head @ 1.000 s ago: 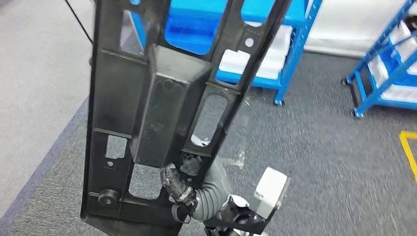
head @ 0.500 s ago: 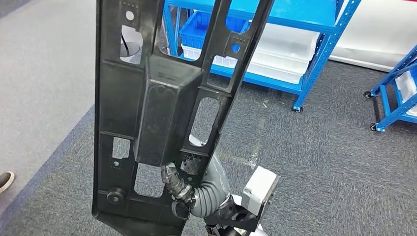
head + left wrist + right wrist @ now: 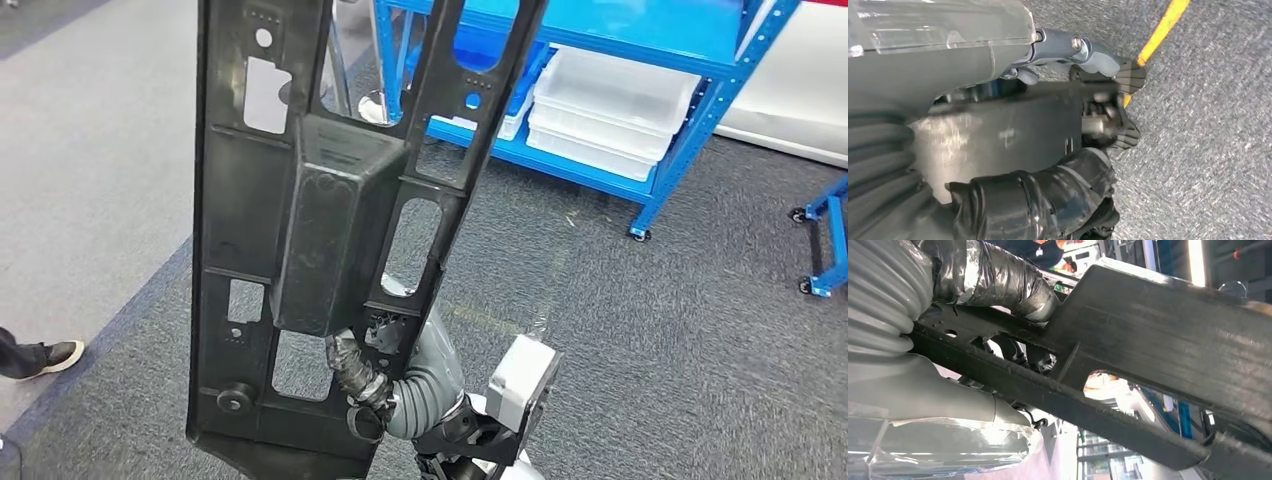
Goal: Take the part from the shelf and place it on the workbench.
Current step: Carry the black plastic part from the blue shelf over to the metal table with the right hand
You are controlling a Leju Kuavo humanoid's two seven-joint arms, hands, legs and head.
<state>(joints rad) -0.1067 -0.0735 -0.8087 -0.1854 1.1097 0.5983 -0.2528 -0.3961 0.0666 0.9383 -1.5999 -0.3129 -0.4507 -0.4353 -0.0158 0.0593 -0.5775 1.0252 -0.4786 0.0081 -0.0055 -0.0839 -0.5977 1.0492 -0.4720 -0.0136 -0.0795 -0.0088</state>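
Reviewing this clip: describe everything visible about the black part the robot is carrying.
The black part is a long, flat moulded panel, apparently matte plastic, with rectangular cut-outs, small holes, a raised boxy housing at its middle and a round knob near its lower end. It stands nearly upright, leaning slightly, above grey carpet, its top cut off by the frame. The right hand grips it near the lower end; the left hand does not hold it.
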